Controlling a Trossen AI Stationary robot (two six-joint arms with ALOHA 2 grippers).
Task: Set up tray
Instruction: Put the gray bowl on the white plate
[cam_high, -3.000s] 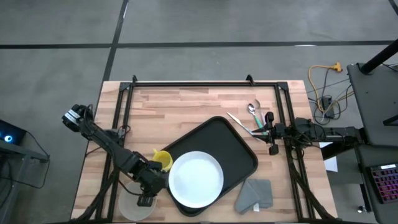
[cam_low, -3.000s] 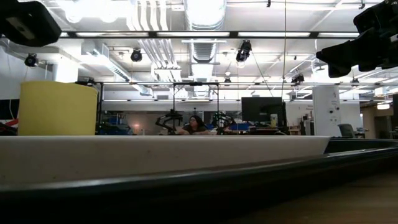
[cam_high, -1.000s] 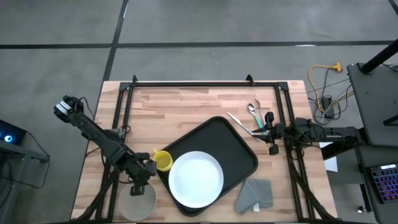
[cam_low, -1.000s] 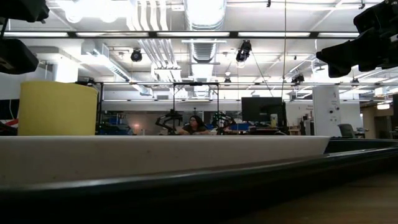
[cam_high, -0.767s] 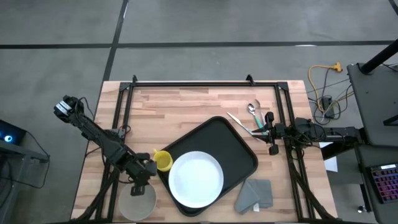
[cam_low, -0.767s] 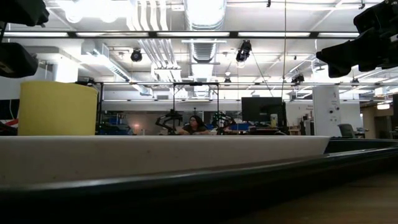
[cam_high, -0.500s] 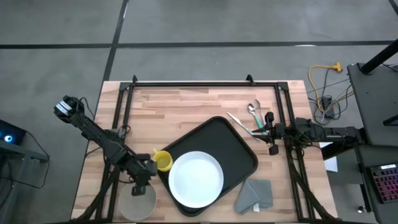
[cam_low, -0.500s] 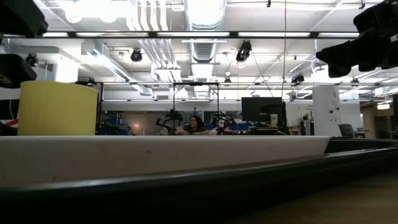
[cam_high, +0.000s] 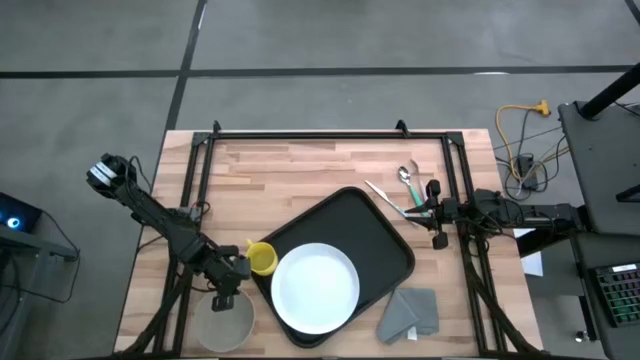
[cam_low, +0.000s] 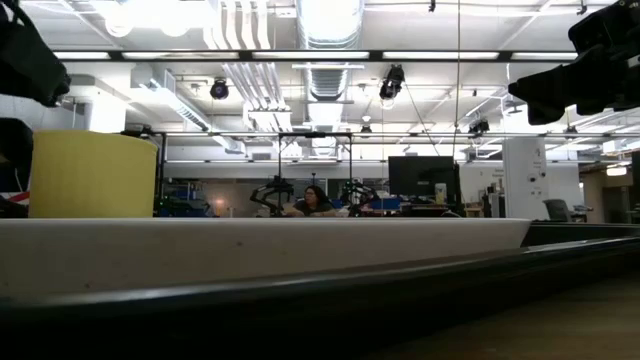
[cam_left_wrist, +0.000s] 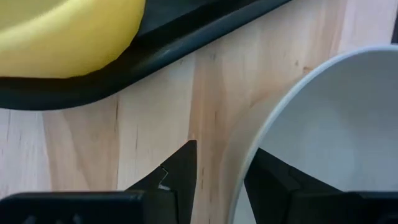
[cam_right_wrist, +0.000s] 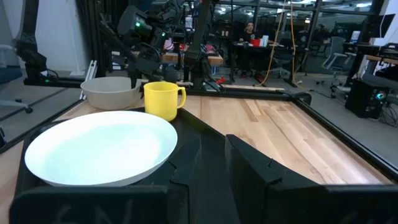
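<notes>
A round white plate (cam_high: 316, 288) lies flat. A yellow mug (cam_high: 262, 259) stands upright just beside the plate's left edge, handle toward the table's left. A shallow pale bowl (cam_high: 222, 324) sits near the table's front-left corner, on the bare wooden table (cam_high: 300, 175). A folded grey cloth (cam_high: 409, 313) lies on the wood at front right. Cutlery, including a spoon (cam_high: 407, 176), rests near the right edge. An orange cable (cam_high: 522, 118) trails on the floor beyond.
</notes>
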